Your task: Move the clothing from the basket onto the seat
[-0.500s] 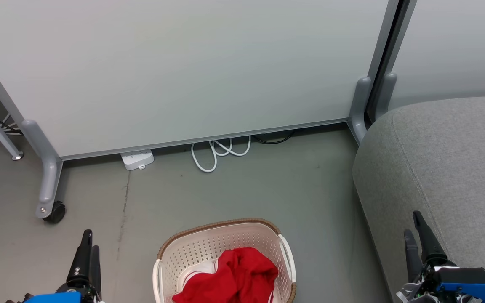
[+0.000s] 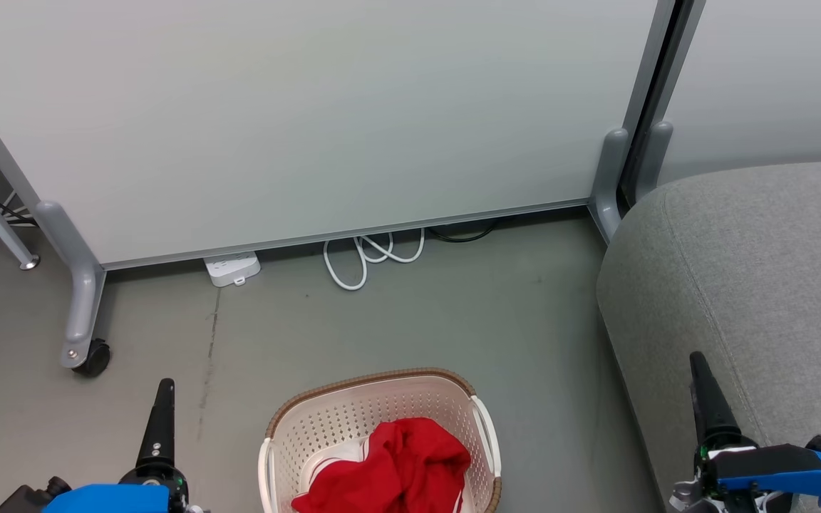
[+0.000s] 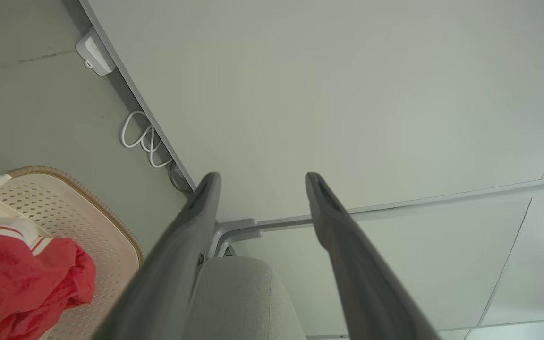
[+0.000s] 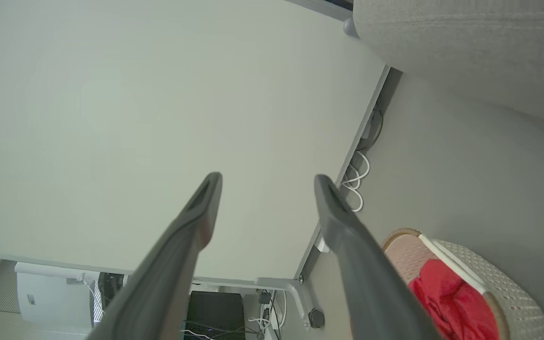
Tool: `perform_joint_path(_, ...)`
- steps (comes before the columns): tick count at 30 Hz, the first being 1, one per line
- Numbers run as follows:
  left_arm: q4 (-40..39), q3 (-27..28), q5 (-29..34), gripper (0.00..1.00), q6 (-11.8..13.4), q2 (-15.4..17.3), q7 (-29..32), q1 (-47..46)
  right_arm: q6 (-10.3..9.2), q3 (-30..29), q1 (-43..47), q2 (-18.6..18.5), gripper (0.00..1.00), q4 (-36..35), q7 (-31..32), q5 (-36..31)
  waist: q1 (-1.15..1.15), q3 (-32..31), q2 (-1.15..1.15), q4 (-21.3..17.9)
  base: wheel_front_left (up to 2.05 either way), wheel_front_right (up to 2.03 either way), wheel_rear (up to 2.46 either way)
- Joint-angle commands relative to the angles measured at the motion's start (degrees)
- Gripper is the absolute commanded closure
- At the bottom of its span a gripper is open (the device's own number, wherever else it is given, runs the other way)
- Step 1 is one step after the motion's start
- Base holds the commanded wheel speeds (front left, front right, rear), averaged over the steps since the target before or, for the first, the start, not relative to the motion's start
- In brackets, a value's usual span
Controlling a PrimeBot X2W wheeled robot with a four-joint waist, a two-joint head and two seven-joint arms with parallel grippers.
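Observation:
Bunched red clothing (image 2: 400, 470) with white striped trim lies in the cream perforated basket (image 2: 375, 388), which stands on the floor at the bottom centre of the head view. To its right is the big grey seat (image 2: 760, 285). Low on the basket's left, my left gripper (image 2: 164, 390) is seen edge-on. The left wrist view has its fingers (image 3: 262, 179) spread apart and empty, with the clothing (image 3: 21, 278) and basket (image 3: 106, 222) at lower left. My right gripper (image 2: 701, 370) rises in front of the seat's front edge, open and empty (image 4: 267, 179). Basket (image 4: 513, 293) and clothing (image 4: 446, 302) sit at that view's lower right.
A pale partition panel (image 2: 311, 114) on castored feet (image 2: 90, 356) closes off the back. A white power strip (image 2: 232, 269) and looped white cable (image 2: 371, 256) lie at its base. Bare grey floor (image 2: 410, 320) lies between the partition, basket and seat.
Both grippers have turned about their wrists and now show edge-on. The left one has shifted a little right and up; the right one's tip stands slightly higher. Basket and clothing are unmoved.

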Motion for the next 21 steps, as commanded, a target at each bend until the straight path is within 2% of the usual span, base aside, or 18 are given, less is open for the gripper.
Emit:
perform_joint_path(1, -1.2, -0.2, 2.0, 0.0, 0.4, 0.6, -0.7, -1.7, 0.02, 0.3, -1.8, -0.2, 0.0, -1.1, -0.7, -2.9, 0.0, 0.0, 0.0, 0.0, 0.0, 0.0, 0.0)
perform_joint_path(7, -1.9, -1.4, 7.9, 0.0, 1.2, 0.7, -2.0, -1.7, 0.02, 0.9, -1.8, -0.2, 0.0, -1.7, -2.1, -11.7, 0.0, 0.2, 0.0, 0.0, 0.0, 0.0, 0.0)
perform_joint_path(21, -2.8, -3.8, 23.7, 0.0, 2.3, 0.8, -4.8, -1.8, 0.02, 1.9, -1.8, -0.3, 0.0, -2.7, -4.7, -27.2, 0.0, 0.5, 0.0, 0.1, 0.0, 0.0, 0.0)
